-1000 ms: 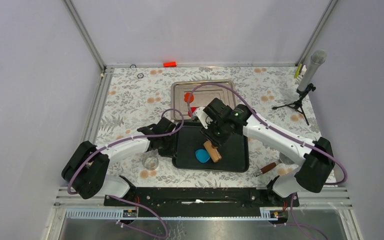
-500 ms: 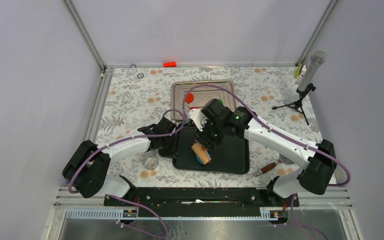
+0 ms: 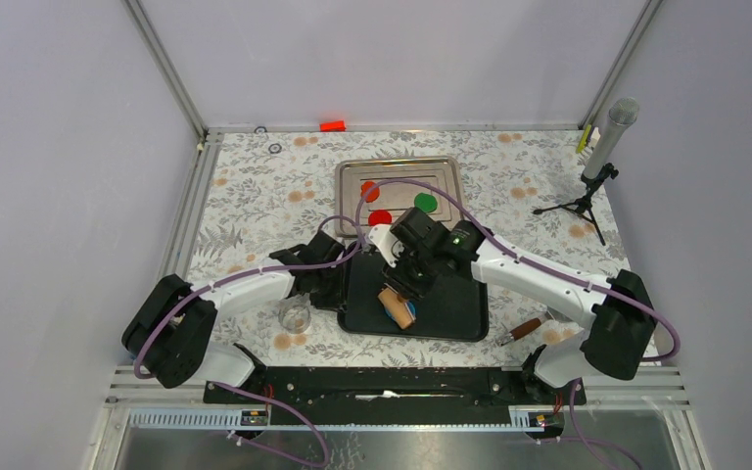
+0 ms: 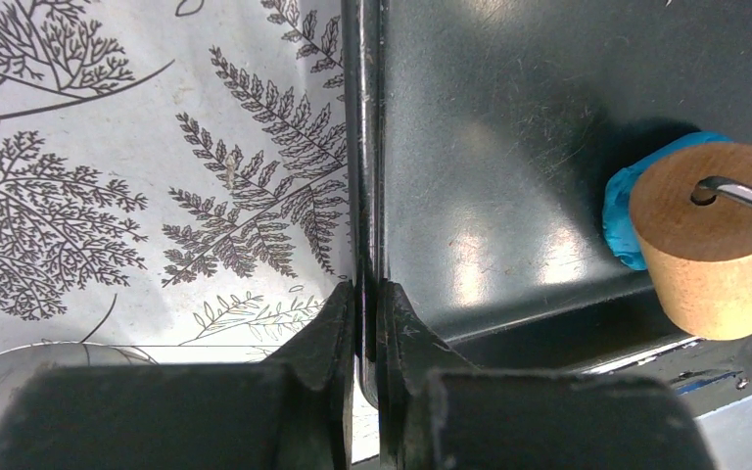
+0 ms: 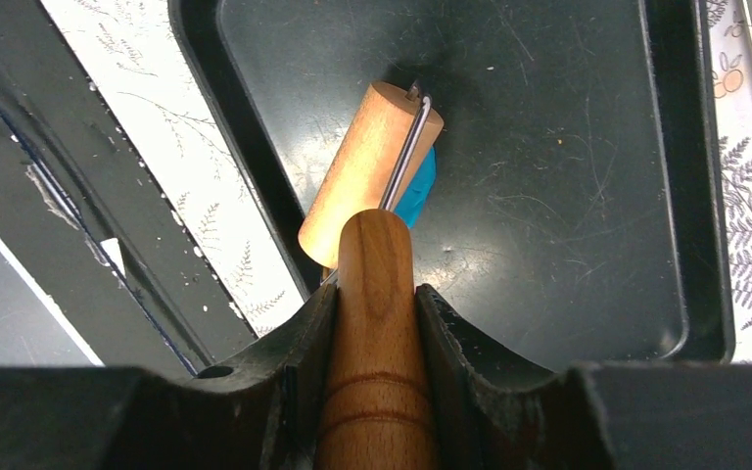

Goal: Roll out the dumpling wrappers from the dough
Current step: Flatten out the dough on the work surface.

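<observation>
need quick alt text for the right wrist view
The right gripper is clamped on the wooden handle of a small rolling pin, whose pale roller rests on a lump of blue dough near the corner of a black tray. The tray sits on a fern-print tablecloth.

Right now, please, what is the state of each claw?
The left claw is closed on the rim of the black tray.
The right claw is closed on the rolling pin, at its wooden handle.
</observation>
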Controlling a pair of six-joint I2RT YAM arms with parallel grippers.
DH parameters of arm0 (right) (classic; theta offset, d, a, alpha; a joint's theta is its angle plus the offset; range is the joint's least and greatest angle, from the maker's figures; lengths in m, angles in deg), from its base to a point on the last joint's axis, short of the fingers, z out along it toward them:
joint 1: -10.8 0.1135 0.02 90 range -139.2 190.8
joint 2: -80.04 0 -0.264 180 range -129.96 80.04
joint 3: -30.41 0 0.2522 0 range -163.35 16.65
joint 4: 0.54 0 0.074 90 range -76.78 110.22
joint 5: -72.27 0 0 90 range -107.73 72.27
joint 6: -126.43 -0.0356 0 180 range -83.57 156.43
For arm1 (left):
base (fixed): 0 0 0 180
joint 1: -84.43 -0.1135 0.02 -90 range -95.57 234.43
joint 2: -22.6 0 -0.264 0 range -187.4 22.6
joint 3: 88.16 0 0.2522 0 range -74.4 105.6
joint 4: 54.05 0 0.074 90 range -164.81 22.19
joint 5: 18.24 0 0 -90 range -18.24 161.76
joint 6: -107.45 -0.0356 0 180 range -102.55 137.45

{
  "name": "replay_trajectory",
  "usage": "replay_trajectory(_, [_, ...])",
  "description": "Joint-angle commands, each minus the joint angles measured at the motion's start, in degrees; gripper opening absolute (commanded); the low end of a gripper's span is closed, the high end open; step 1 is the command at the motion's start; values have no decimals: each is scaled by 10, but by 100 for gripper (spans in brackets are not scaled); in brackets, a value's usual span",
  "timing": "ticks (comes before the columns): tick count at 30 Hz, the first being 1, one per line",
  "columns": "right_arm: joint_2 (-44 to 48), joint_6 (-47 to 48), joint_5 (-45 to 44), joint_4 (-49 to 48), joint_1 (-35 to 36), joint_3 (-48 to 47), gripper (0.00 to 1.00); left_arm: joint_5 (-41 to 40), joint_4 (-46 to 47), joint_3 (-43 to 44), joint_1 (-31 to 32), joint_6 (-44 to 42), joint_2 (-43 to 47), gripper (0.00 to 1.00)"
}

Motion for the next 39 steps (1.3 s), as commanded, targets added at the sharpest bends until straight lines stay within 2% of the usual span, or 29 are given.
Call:
replay_trajectory(1, [10, 21, -146, 7, -3, 10, 0, 33, 3, -1, 2, -12, 29, 0])
replay_trajectory(6, [33, 25, -188, -13, -3, 18, 0, 31, 3, -4, 2, -10, 35, 0])
replay_trajectory(19, [83, 2, -169, -24, -3, 1, 0, 32, 7, -11, 2, -10, 40, 0])
replay_trajectory(25, [90, -19, -202, -10, -2, -24, 0, 34, 7, -10, 2, -10, 40, 0])
replay_trajectory(29, [69, -63, -260, 18, -3, -47, 0, 34, 8, -10, 2, -10, 42, 0])
replay_trajectory(33, [47, -148, -279, 53, -2, -53, 0, 34, 7, -10, 2, -10, 40, 0])
replay_trajectory(39, [39, -248, -249, 80, -3, -43, 0, 35, 7, -10, 2, -10, 41, 0])
